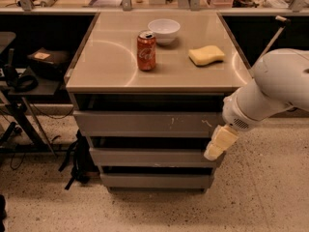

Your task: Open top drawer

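Our gripper (215,149), parted or closed we cannot tell, hangs at the cabinet's (96,76) right front corner, just under the right end of the shut top drawer (135,123). Open floor (270,192) lies rightward.

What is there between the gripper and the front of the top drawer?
Nothing shows there in the camera view. The gripper hangs at the right edge of the cabinet, just below the right end of the top drawer.

Warm tabletop (111,64) glare; bright gripper (219,143) beside drawers (145,157)
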